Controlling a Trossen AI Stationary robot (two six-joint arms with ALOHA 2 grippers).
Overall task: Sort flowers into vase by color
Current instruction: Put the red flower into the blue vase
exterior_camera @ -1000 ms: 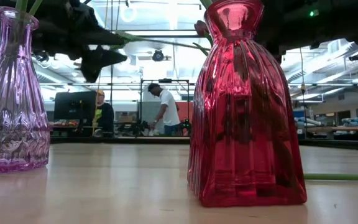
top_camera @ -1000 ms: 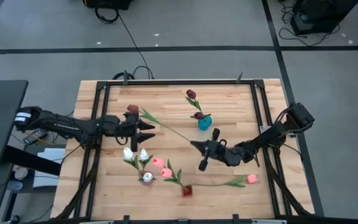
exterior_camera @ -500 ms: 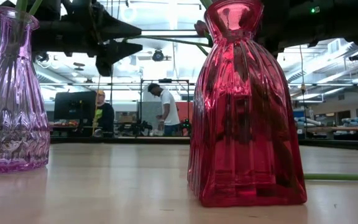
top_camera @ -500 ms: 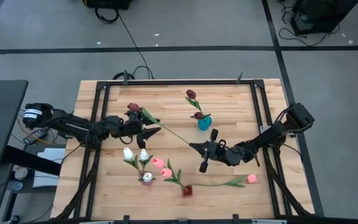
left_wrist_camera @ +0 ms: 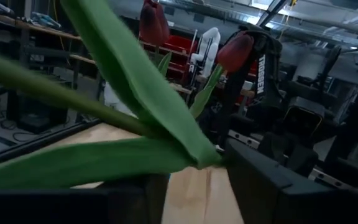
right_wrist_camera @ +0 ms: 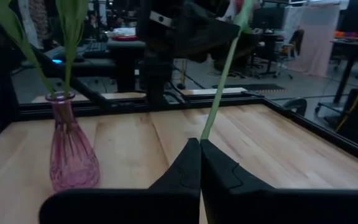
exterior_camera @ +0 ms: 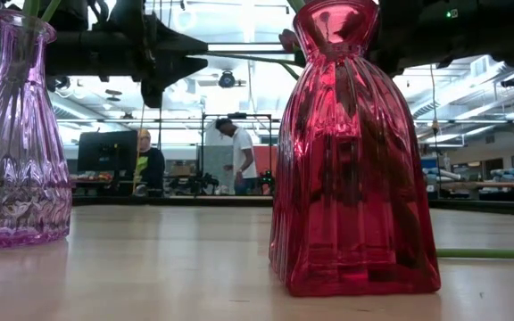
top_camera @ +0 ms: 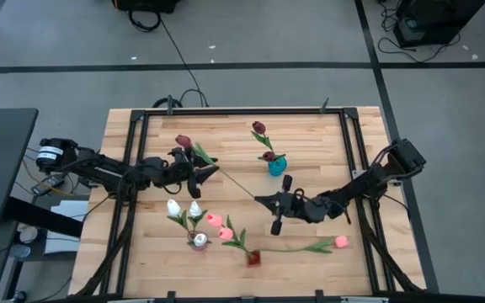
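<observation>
A dark maroon tulip [top_camera: 183, 141] hangs in the air on a long green stem [top_camera: 230, 179] between my two grippers. My right gripper [top_camera: 259, 200] [right_wrist_camera: 201, 144] is shut on the stem. My left gripper [top_camera: 211, 172] [left_wrist_camera: 191, 180] is open. Its fingers stand on either side of the stem where the leaves [left_wrist_camera: 135, 112] branch off. A blue vase [top_camera: 274, 166] holds two maroon tulips. A purple vase [top_camera: 199, 241] [exterior_camera: 16, 134] holds three white ones, and a red vase [top_camera: 253, 257] [exterior_camera: 355, 152] holds pink ones. One pink tulip [top_camera: 340, 241] lies flat on the table. My right gripper pinches the stem's bare lower end [right_wrist_camera: 205, 130] between its two fingertips, coming from the table's right, with the fingers across the stem. The flower is lifted clear and rises slanting toward the left arm. My left gripper has the leaves between its fingers; I cannot tell whether it touches them.
The three vases stand close together in the table's middle and near part. The purple and red vases are below the left gripper's side. The lying pink tulip's stem [top_camera: 297, 248] stretches along the near side. A black frame [top_camera: 226, 112] rims the table. People stand in the room beyond.
My left arm has reached toward the table's right, bringing its fingers around the stem's leafy part. In the low view the gap between its fingers has narrowed. The maroon head has shifted slightly toward the far edge. My right gripper has kept its hold and edged slightly left.
</observation>
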